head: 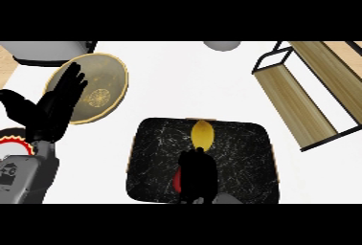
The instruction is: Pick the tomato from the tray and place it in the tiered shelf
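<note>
Over the black speckled square tray [233,143], the right hand [197,173] is curling its fingers around the red tomato [176,182], just below a yellow leaf-shaped object [203,134]; the left hand [53,105] is resting open far left, and the wooden black-framed tiered shelf [311,91] is standing upper right.

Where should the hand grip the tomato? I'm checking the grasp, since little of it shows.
Around its rounded sides, coming from above. The tomato lies low on the flat black tray, so a top-down approach with fingers curling round it fits; the right hand already covers it. A yellow item lies just beyond.
</note>
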`<state>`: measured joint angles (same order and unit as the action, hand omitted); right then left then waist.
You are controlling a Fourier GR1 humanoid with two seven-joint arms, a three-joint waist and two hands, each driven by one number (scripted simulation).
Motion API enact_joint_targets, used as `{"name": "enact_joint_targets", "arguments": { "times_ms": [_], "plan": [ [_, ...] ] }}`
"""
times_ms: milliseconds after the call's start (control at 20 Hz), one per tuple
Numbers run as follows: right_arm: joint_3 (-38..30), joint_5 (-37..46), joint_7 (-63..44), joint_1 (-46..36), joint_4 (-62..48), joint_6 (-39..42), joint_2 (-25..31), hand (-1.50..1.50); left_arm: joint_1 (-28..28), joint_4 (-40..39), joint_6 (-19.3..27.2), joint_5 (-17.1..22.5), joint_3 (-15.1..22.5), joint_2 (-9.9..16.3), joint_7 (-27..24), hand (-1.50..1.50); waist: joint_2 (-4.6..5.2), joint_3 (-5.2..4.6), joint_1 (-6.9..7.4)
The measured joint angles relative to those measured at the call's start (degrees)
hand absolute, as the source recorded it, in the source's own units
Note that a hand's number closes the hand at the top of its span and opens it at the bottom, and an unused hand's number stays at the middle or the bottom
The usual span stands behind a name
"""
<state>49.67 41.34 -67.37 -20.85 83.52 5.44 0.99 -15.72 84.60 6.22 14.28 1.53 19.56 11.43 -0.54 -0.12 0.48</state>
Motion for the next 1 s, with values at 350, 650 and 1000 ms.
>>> {"name": "enact_joint_targets", "arguments": {
  "times_ms": [350,650,1000],
  "plan": [
    [1.9,2.9,2.3,-3.0,-3.7,-1.5,-0.2,1.50,0.3,-0.4,-0.6,-1.0,-0.4,-0.9,-0.5,0.00,-0.14,-0.02,-0.07],
    [4.3,3.1,5.0,-5.5,-4.9,-3.7,0.1,1.50,0.4,0.1,-1.1,-1.9,-1.0,-1.7,0.2,0.00,0.05,-0.08,-0.12],
    [8.2,3.5,9.0,-6.1,-0.2,-7.3,-0.2,1.50,0.8,-1.0,-1.7,-2.8,-1.6,-2.6,-1.0,0.00,0.31,0.01,-0.21]
  ]
}}
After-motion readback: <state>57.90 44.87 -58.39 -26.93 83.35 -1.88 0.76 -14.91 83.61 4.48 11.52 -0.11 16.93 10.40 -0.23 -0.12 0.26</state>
